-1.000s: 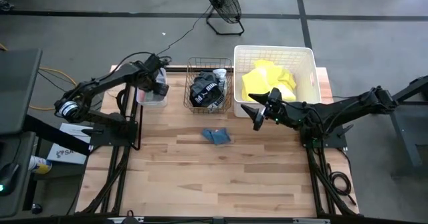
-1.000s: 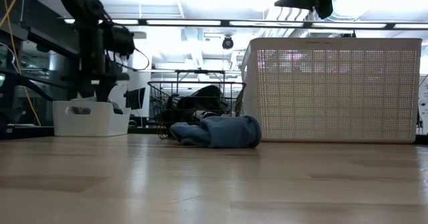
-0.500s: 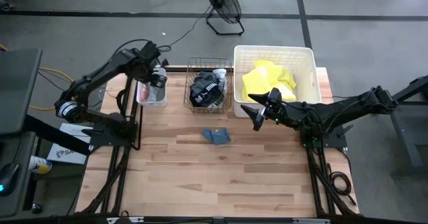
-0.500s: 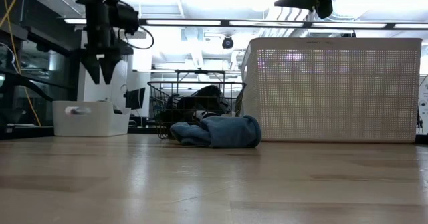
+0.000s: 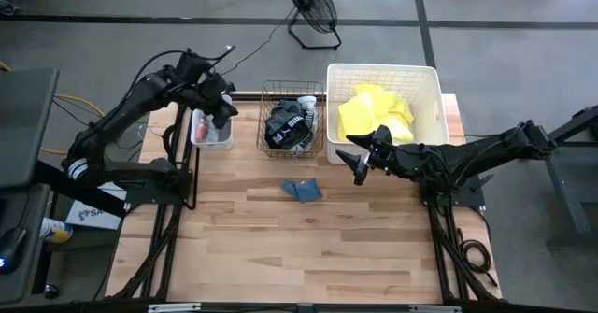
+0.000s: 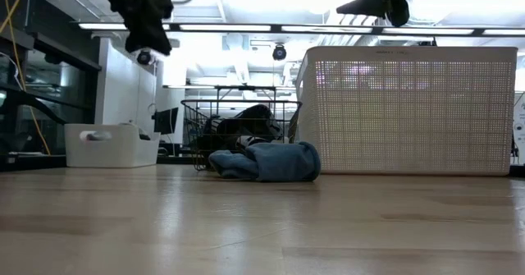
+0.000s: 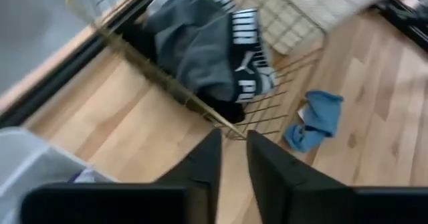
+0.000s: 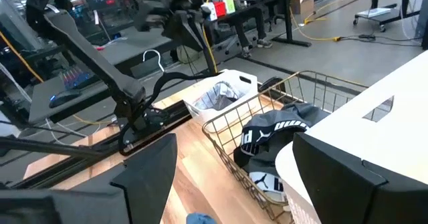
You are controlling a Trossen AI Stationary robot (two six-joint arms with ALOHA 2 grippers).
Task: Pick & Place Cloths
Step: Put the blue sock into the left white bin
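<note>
Overhead, three containers line the bench's [image 5: 308, 248] far edge: small tub [image 5: 207, 135], wire basket [image 5: 292, 119] of dark cloths [image 5: 288, 126], big tub [image 5: 425, 89] of yellow cloths [image 5: 369, 112]. One blue cloth [image 5: 303, 190] lies mid-bench. Left gripper [image 5: 220, 119], fingers nearly together and seemingly empty, hangs above the small tub; right gripper [image 5: 359, 162] is spread.

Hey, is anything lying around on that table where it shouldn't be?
One thing: a crumpled blue cloth lies loose on the bare wooden table, just in front of the wire basket, while the other cloths sit inside containers.
</note>
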